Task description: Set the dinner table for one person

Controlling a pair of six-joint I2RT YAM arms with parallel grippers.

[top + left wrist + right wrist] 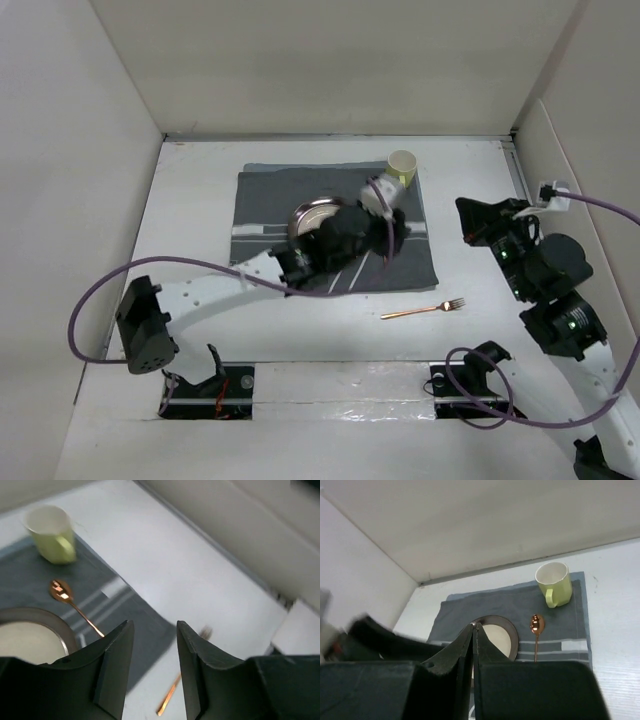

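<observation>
I see a dark grey cloth placemat with pale stripes lying flat in the middle of the dinner table, a smooth white surface walled by plain white panels. On the cloth sit a round, dark-rimmed plate, a glossy pale-green mug at the far right corner, and a slim copper spoon between them. A copper fork lies on bare table just off the mat's near right corner. My left arm stretches out over the mat, and the left gripper has its fingers parted around nothing. The right gripper, off to the right, has its fingers pressed together.
</observation>
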